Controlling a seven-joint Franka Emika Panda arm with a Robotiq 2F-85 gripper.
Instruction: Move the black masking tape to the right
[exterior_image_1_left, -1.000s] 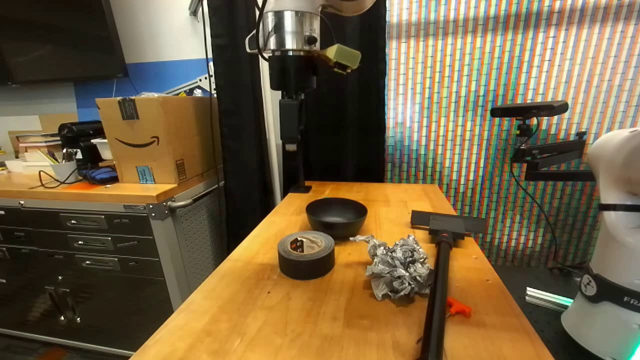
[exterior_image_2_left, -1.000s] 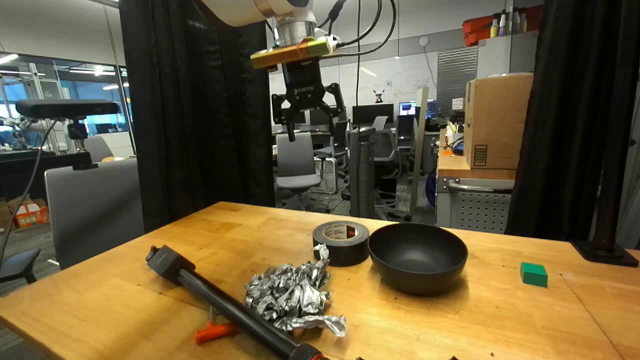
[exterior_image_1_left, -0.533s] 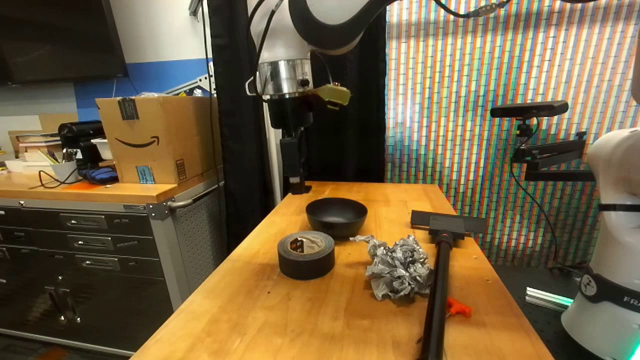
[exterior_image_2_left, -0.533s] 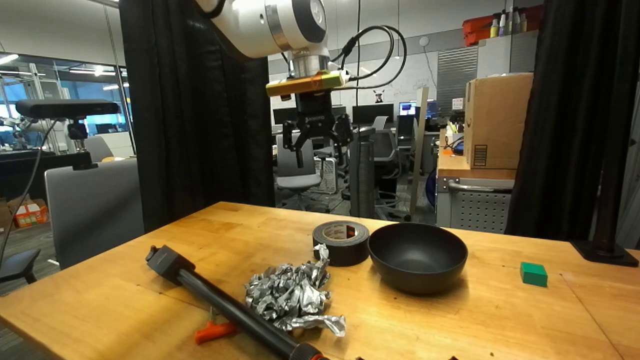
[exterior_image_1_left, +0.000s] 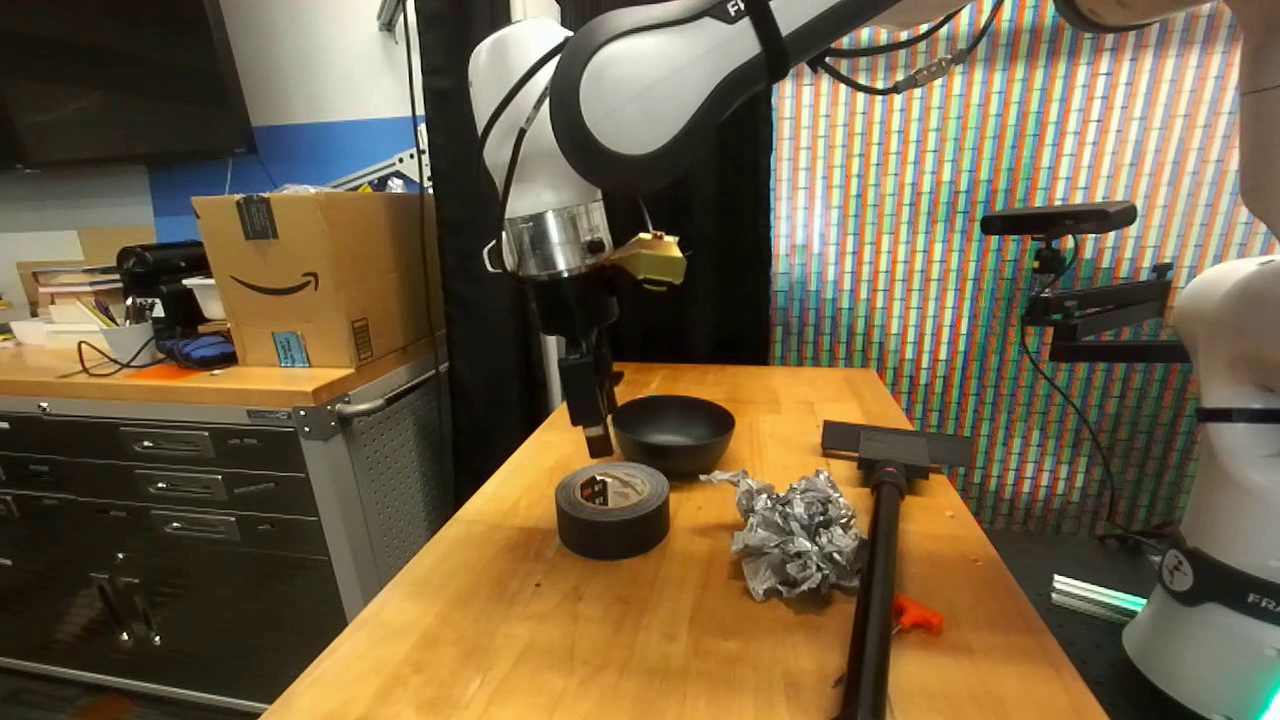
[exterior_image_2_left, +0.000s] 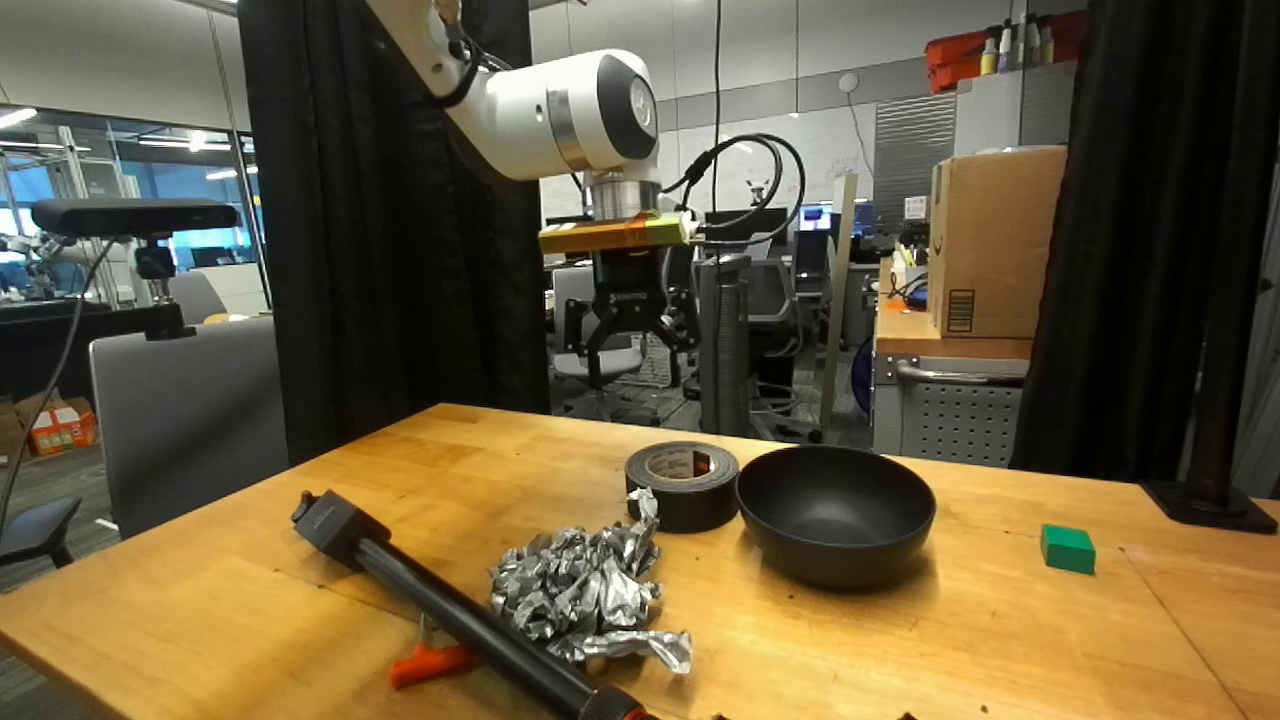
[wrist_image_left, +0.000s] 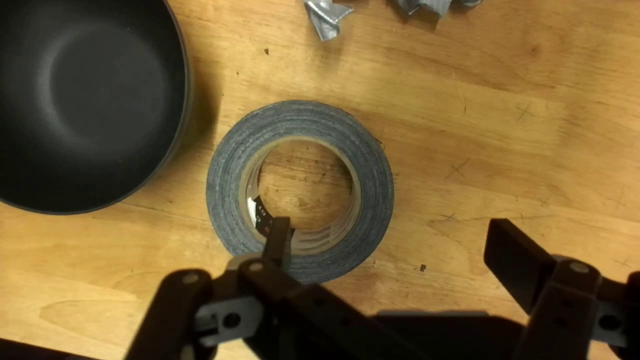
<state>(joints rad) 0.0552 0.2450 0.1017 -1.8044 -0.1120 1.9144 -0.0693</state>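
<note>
One roll of black tape (exterior_image_2_left: 688, 506) lies flat on the wooden tabletop (exterior_image_2_left: 960, 640), a narrow gap from a black bowl (exterior_image_2_left: 836, 562) and near a crumpled silver wad (exterior_image_2_left: 585, 590). From where I stand, I see the robot's hand (exterior_image_2_left: 635, 379) hanging higher than the tape and apart from it, unclenched, its two fingers (wrist_image_left: 516, 265) spread wide.

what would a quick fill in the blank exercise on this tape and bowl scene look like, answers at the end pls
1. In the wrist view picture, the roll of tape lies to the ____ of the bowl.
2. The small block in an exterior view is coloured ____.
3. The pincer is not shut but ____.
4. The bowl stands with its hollow side facing ____.

Missing words: right; green; open; up
</note>
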